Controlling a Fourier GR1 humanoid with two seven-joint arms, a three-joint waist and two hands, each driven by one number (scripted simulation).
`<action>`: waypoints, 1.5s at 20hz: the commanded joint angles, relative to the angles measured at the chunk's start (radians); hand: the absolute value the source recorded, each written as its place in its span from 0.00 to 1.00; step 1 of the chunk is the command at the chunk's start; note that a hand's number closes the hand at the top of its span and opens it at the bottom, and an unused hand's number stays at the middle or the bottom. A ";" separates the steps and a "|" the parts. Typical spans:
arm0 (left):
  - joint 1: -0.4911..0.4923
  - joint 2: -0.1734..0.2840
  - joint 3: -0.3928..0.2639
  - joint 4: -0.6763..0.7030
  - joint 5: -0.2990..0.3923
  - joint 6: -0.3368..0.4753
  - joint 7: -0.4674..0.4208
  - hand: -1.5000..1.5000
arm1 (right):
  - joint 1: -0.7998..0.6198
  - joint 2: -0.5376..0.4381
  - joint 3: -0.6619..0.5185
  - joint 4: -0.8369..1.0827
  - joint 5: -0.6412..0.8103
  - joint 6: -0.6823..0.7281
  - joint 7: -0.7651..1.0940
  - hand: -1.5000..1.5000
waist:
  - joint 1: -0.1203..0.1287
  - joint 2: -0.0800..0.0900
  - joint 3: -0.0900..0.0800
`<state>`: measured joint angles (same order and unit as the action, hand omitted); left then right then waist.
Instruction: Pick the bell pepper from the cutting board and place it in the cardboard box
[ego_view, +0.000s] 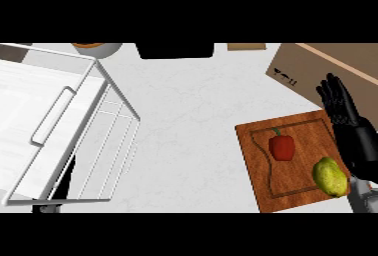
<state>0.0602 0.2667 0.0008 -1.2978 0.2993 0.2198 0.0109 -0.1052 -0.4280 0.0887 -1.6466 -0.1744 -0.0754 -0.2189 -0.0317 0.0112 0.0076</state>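
Red pepper (281, 147) lying on the board (260, 165), upper middle of it, green stem toward 12 o'clock. Not held, nothing touching it.

Yellow-green fruit (330, 176) (pear-like, exact kind unclear) at 4 o'clock from the pepper, near the board's right edge, apart from the pepper.

Board at 4 o'clock of the counter (192, 110), brown wood with a dark groove running inside its rim, turned slightly off square.

Right hand (345, 117) at 2 o'clock from the pepper, above the board's right edge, fingers straight and spread, tips toward 12 o'clock, gripping nothing. Well apart from the pepper. Grey forearm entering at 5 o'clock, just beside the fruit, partly behind it.

Left hand partly in view at the lower left, behind the wire rack.

Box (310, 65) at 1 o'clock of the counter, brown cardboard, cut off by the right edge of the view, small black marks printed on its near face. Fingertips of the right hand overlapping its lower corner; contact impossible to tell.

White wire rack (96, 135) at 9 o'clock, filling the left third, with a long handle on its near side.

At 12 o'clock, along the far edge: rim of a bowl (96, 48) with something orange-brown inside, a black object (176, 50), and a small tan piece (246, 46), all only partly visible.
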 joint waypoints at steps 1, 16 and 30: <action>-0.053 0.037 -0.041 -0.065 -0.069 -0.001 0.006 0.50 | 0.031 -0.065 -0.103 -0.048 -0.042 0.022 0.023 0.00 | 0.018 -0.014 -0.007; -0.240 0.204 -0.180 -0.238 -0.211 -0.220 -0.123 0.50 | 0.110 -0.426 -0.203 -0.070 0.247 0.070 -0.013 0.00 | -0.007 -0.014 -0.007; -0.318 0.195 -0.165 -0.230 -0.201 -0.272 -0.066 0.50 | 0.046 -0.583 0.110 -0.380 0.496 0.361 0.531 0.00 | 0.035 -0.013 -0.010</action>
<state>-0.1790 0.4579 -0.1758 -1.5001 0.0797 -0.0235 -0.1037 -0.0387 -1.0096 0.1004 -1.9078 0.2770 0.2102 0.1405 0.0057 0.0023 -0.0085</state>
